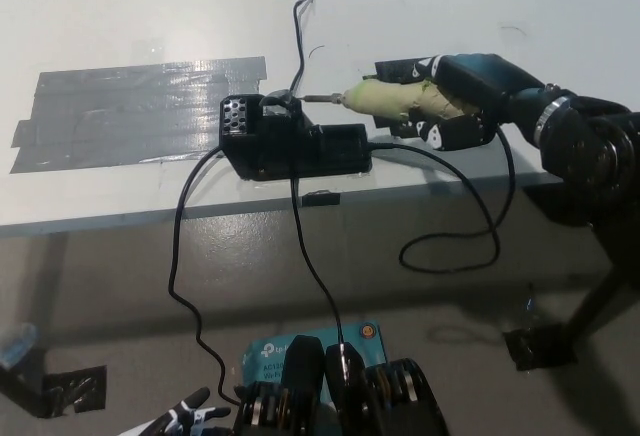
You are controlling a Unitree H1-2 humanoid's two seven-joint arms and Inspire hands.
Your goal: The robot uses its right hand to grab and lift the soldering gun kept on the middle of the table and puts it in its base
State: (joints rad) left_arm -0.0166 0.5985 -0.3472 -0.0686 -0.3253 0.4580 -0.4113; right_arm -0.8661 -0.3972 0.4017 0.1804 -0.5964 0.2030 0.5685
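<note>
The black right hand grips the yellow-green soldering gun, its tip pointing toward nine o'clock, just beside the holder of the black base. The white left hand rests at seven o'clock, fingers spread.

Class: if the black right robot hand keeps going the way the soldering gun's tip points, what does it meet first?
Probably the holder opening on the black base; the soldering gun tip sits just right of it, though height is unclear.
</note>
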